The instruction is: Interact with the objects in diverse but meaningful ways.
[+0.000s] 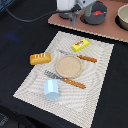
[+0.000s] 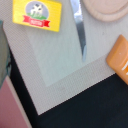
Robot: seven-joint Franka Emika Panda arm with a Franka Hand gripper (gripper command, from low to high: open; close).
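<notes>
My gripper hangs over the far edge of the woven placemat, near the pinkish board; its fingers are blurred and one shows at the wrist view's left edge. On the mat lie a yellow packet, a golden-brown bread loaf and a light-blue cup. A red tomato sits in a grey pot on the board. A second pot stands at the exterior view's right edge.
A tan round plate sits mid-mat between an orange-handled knife and a fork. Black tabletop surrounds the mat. The mat's corner lies near the board's pink edge.
</notes>
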